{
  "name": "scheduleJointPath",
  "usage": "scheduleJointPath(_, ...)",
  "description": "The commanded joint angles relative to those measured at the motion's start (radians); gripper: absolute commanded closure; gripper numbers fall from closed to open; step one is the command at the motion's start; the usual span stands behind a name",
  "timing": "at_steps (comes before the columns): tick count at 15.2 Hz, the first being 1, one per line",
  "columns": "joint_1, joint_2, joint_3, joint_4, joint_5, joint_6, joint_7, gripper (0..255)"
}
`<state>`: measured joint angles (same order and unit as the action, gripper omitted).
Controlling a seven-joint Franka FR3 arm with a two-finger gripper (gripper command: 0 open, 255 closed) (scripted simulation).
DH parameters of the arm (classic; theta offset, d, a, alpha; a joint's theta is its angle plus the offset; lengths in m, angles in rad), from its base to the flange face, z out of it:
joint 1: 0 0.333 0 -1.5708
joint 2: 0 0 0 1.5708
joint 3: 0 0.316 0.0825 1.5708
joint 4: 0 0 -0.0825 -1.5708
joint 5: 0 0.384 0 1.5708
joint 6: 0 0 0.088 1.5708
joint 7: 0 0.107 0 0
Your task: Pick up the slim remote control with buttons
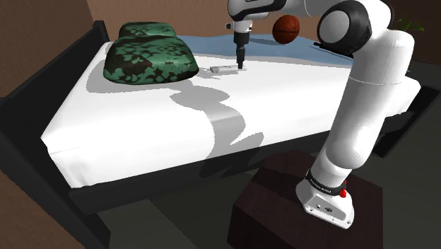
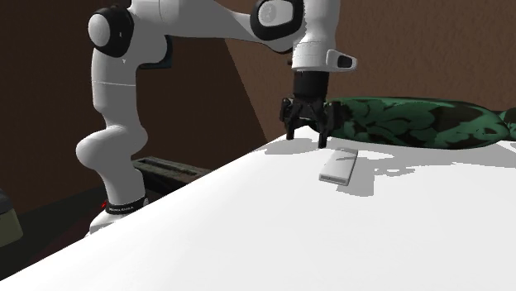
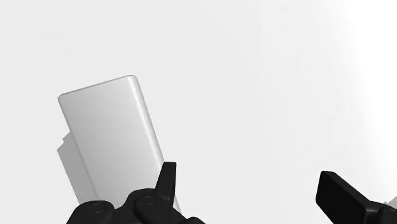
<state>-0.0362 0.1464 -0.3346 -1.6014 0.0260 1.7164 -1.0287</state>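
The dark box stand (image 1: 268, 205) sat well apart from the remote (image 1: 224, 69), with the white arm (image 1: 367, 106) reaching from it across the bed (image 1: 177, 134). The remote, a slim pale grey slab with no buttons visible, lay flat on the white mattress (image 2: 248, 231). The gripper (image 1: 241, 65) pointed straight down just beside the remote's end, low over the sheet. Its black fingers (image 3: 167, 181) stood wide apart and clasped nothing. In the wrist view the remote (image 3: 111, 137) lay outside the gap, and one fingertip overlapped its long edge. Whether that fingertip touched the remote could not be told. A green camouflage pillow (image 1: 150, 60) rested near the remote on the side away from the gripper, a second pillow (image 1: 146, 30) behind it. An orange-brown ball (image 1: 286, 30) lay beyond the remote, past the gripper.
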Motion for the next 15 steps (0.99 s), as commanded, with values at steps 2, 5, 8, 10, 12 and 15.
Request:
scheduleJointPath(2,-0.035,0.150,0.001,0.192,0.061,-0.046,-0.105,0)
scheduleJointPath(5,-0.085,0.312,0.019,0.428,0.115,-0.124,-0.186,0)
scheduleJointPath(8,-0.092,0.336,0.025,0.437,0.122,-0.109,-0.199,0)
scheduleJointPath(10,-0.088,0.330,0.025,0.400,0.120,-0.078,-0.200,0)
scheduleJointPath(12,-0.084,0.325,0.025,0.365,0.119,-0.049,-0.201,0)
scheduleJointPath(15,-0.081,0.322,0.026,0.339,0.119,-0.026,-0.202,0)
